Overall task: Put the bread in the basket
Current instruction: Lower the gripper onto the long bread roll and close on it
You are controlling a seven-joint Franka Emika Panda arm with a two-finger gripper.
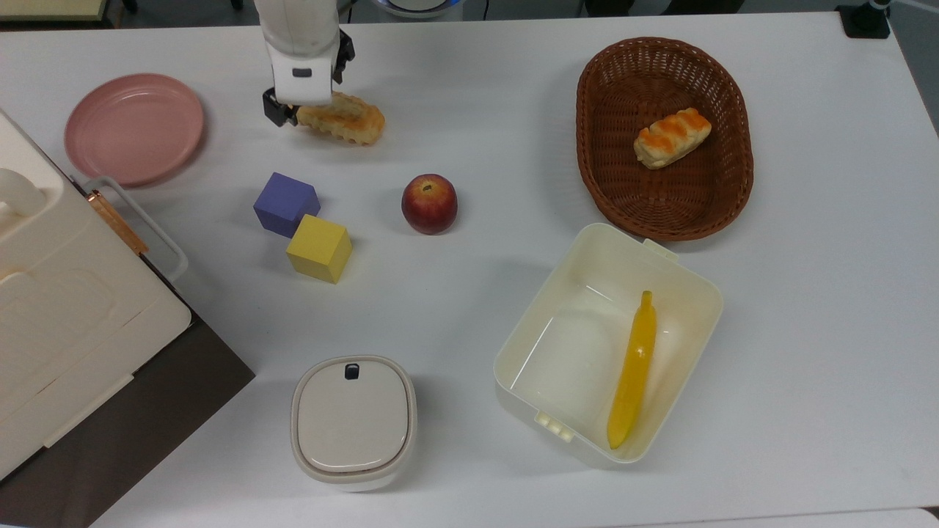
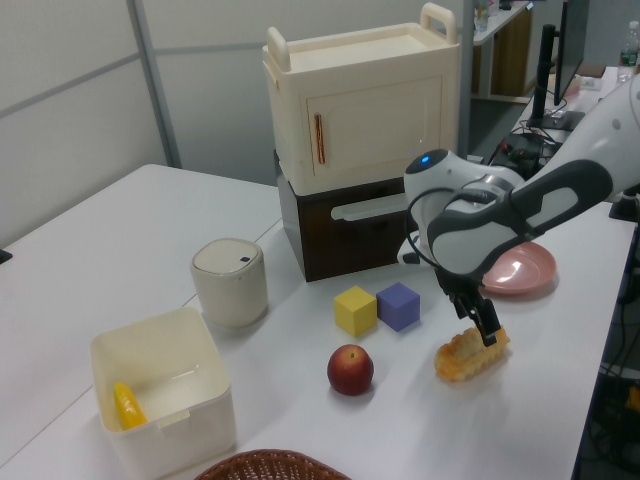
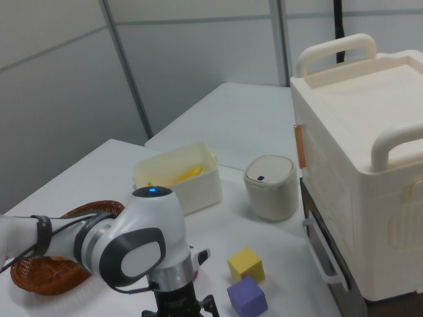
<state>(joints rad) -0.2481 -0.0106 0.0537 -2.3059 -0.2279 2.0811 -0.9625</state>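
The bread point(image 1: 346, 121) lies flat on the white bench point(image 1: 477, 88) at the top view's upper left, between the pink plate point(image 1: 133, 127) and the basket point(image 1: 664, 138) but well apart from the basket, which already carries a striped bun point(image 1: 672, 137). The tool point(image 1: 292, 114) is down at the loaf's end nearest the plate; in the left view a dark finger point(image 2: 489, 331) presses on the crust, though the tool is still wide open and has not clenched on the loaf. The loaf looks light and a little yielding, its scalloped sides offering ridges to catch — a hold across the narrow width should suit. Taken this near one end, it may droop or swing in the carry.
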